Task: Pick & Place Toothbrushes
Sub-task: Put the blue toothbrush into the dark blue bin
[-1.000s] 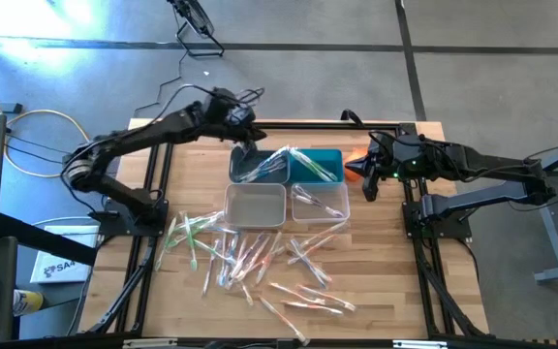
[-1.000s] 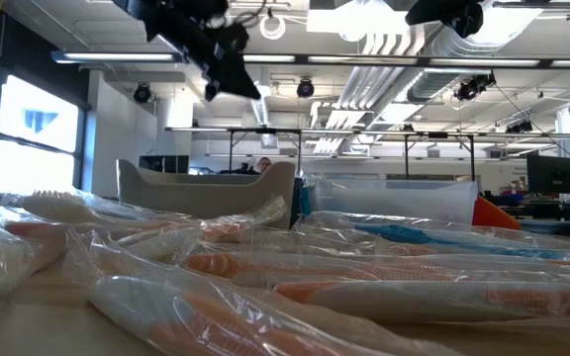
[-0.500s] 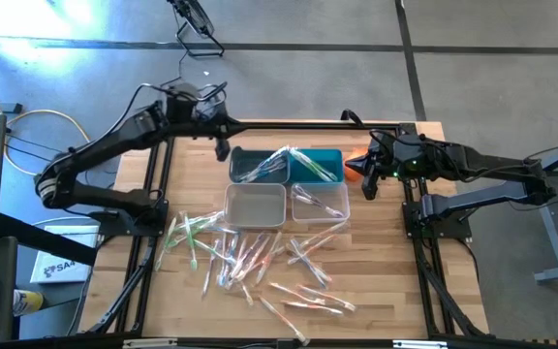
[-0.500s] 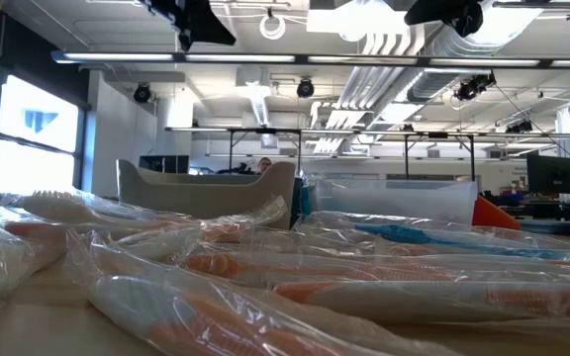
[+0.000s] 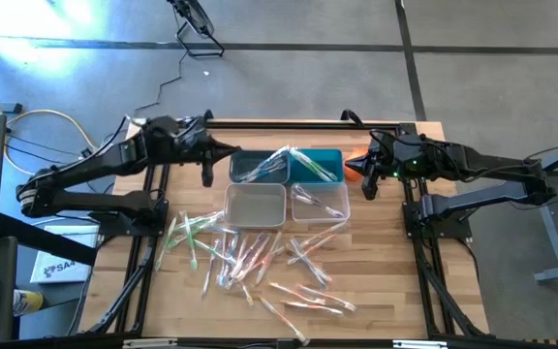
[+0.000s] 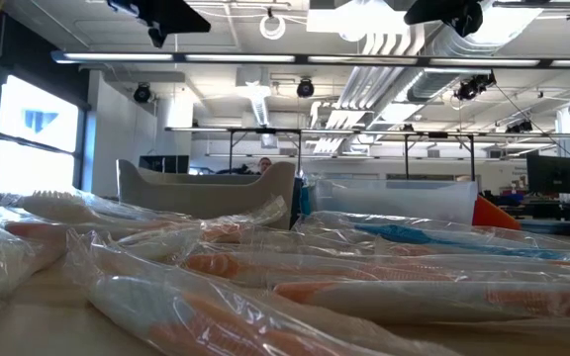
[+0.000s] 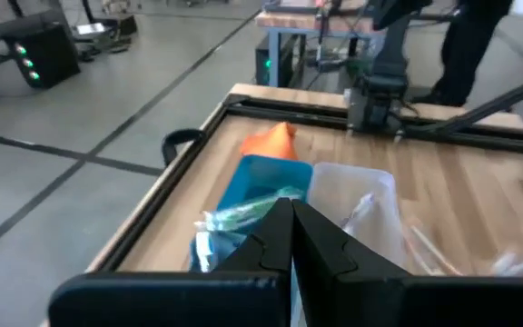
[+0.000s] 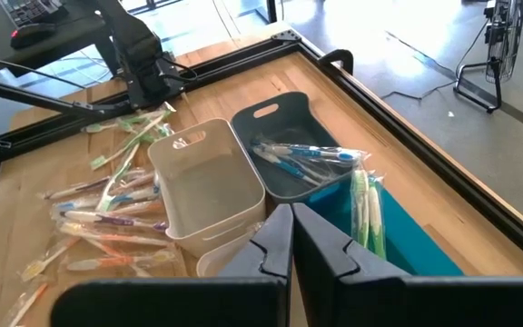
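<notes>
- The left hand hangs above the counter's far left part, just left of the dark bin, fingers pressed together and empty.
- The right hand waits at the far right, beside the orange cloth, fingers pressed together, holding nothing.
- Most toothbrushes lie scattered across the near half of the counter.
- Some sit in the dark bin and the blue bin; a few lie in the clear bin.
- The white bin sits in front of the dark bin, near the pile.
</notes>
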